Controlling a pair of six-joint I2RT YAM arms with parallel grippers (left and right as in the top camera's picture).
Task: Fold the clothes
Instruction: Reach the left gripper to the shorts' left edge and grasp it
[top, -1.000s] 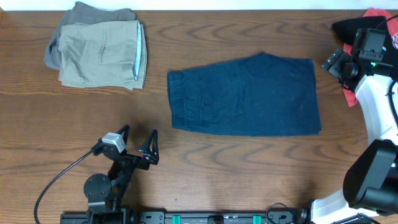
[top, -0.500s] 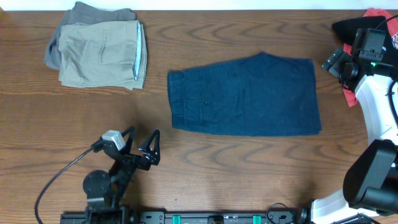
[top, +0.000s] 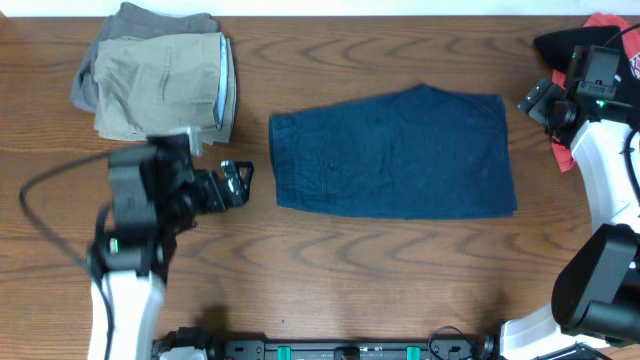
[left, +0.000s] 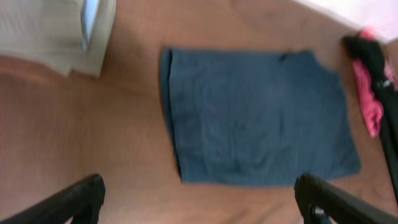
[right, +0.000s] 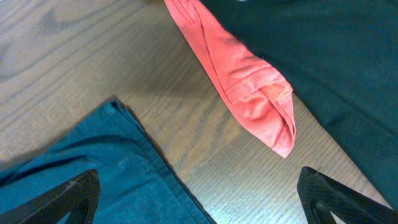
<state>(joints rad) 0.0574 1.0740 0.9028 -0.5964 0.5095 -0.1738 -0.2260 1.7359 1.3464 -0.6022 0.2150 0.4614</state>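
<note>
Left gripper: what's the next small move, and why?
Probably move toward the navy shorts and lower onto their waistband edge to pinch it. The left gripper hangs open just left of that edge, and the shorts lie flat on the table with nothing holding them.

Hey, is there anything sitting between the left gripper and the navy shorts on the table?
Nothing visible. Only bare table lies between the open left gripper and the waistband edge of the navy shorts. The khaki shorts lie off to one side, clear of that path.
</note>
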